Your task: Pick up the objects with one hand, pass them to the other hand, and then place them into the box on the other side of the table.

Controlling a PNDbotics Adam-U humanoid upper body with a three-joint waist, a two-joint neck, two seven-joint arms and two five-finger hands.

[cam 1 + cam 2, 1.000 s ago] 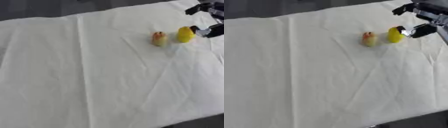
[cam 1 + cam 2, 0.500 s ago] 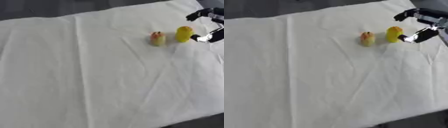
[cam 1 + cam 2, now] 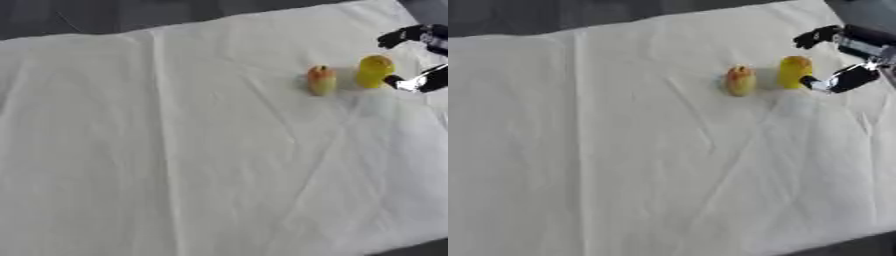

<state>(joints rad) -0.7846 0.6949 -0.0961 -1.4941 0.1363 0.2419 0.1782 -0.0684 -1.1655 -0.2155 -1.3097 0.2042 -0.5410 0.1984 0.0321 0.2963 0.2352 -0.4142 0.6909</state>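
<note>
Left eye view: right hand (image 3: 418, 59) open, holding nothing, spread around the right side of the upright yellow object (image 3: 374, 71), one fingertip just beside its base. Orange-red fruit (image 3: 321, 80) just left of the yellow object.

Right eye view: same layout on white cloth (image 3: 623, 150). Closer in than a second earlier, thumb farther forward.

Your right hand (image 3: 846, 55) sits at the upper right, fingers spread either side of the yellow object (image 3: 794, 72). Just left of it stands the orange object (image 3: 740, 80), narrowing that side. The white cloth (image 3: 623, 165) lies bare across centre, left and bottom.
</note>
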